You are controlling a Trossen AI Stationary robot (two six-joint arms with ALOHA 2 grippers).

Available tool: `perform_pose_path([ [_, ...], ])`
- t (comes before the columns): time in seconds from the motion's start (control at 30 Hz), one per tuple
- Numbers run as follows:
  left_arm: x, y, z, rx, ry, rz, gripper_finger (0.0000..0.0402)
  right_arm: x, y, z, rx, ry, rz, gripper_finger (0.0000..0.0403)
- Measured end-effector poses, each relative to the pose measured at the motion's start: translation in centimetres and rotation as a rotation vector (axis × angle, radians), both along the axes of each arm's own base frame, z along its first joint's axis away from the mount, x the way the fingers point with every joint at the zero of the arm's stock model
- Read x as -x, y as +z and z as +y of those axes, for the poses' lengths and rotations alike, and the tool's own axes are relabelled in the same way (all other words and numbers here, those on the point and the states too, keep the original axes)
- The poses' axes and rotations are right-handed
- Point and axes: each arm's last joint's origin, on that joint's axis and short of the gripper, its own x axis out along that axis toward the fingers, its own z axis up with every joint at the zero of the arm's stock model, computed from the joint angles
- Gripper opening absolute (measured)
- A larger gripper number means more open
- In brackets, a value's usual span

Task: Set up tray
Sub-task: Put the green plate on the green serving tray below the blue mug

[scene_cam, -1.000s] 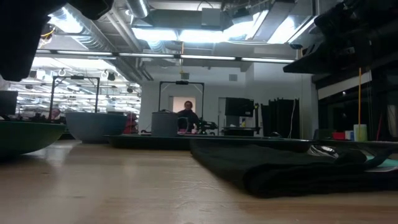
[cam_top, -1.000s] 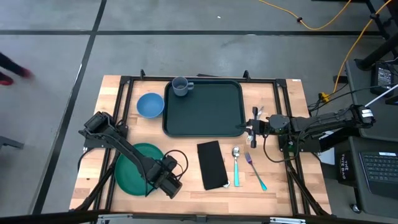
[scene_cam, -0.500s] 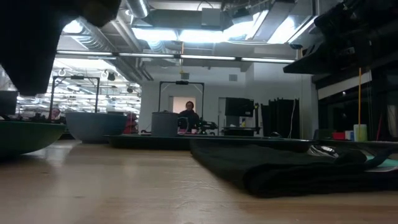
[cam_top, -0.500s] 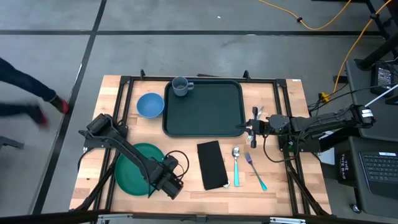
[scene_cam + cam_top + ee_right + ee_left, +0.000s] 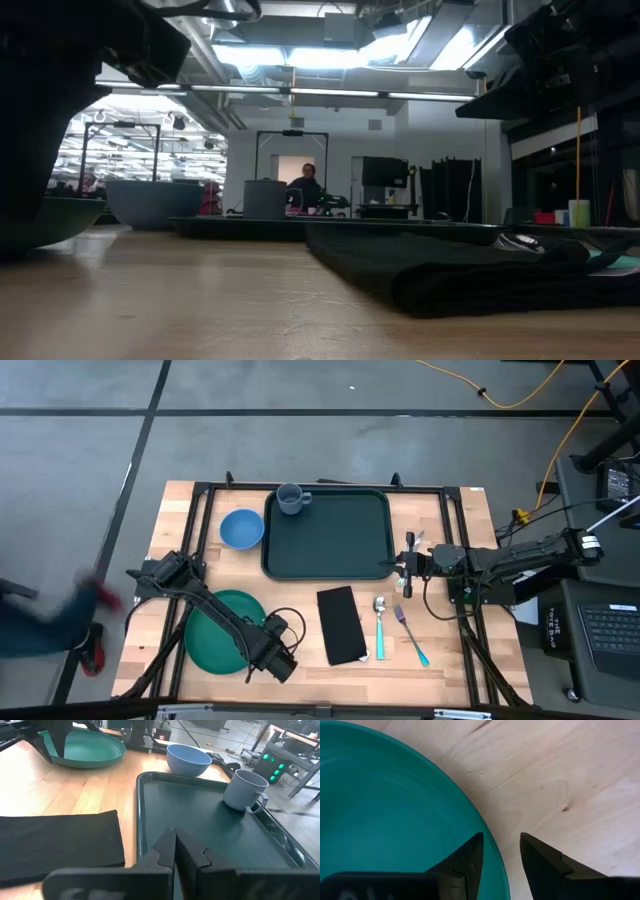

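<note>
The dark green tray point(image 5: 327, 532) lies at the table's far middle, with a grey mug point(image 5: 290, 498) standing in its far left corner. The round green plate point(image 5: 215, 630) sits near the left front. My left gripper point(image 5: 277, 657) is open at the plate's near right edge; in the left wrist view one finger point(image 5: 469, 857) stands over the plate point(image 5: 385, 815) and the other point(image 5: 540, 865) over bare wood. My right gripper point(image 5: 405, 567) is shut at the tray's near right corner, its fingers point(image 5: 172, 847) pointing over the tray floor point(image 5: 200, 820). My left gripper straddles the plate's rim point(image 5: 497, 865) from above; I cannot tell whether a finger touches it. My right gripper hides the tray's rim beneath it, but it is well above the tray and does not touch it.
A blue bowl point(image 5: 241, 528) stands left of the tray. A folded black napkin point(image 5: 341, 624), a spoon point(image 5: 380, 622) and a fork point(image 5: 410, 632) lie in a row near the front. Bare wood shows between plate and napkin. A person moves on the floor left of the table.
My left gripper has moved a little toward the near edge and down beside the plate's rim; in the low view its dark bulk now fills more of the left. The right arm and all tableware have stayed put.
</note>
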Motion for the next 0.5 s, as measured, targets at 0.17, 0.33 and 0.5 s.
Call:
perform_pose_path([
  [0.17, -0.02, -0.22, 0.0, -0.008, 0.008, 0.004, 0.0116, 0.0, 0.0, 0.0, 0.0, 0.0, 0.0, 0.001],
  [0.33, -0.01, -0.19, 0.02, -0.011, 0.026, 0.0, 0.0103, 0.01, -0.05, 0.0, 0.0, 0.0, 0.005, 0.001],
  [0.5, 0.0, -0.19, 0.02, -0.012, 0.029, 0.0, 0.0086, 0.01, -0.07, 0.0, 0.0, 0.0, 0.007, 0.001],
])
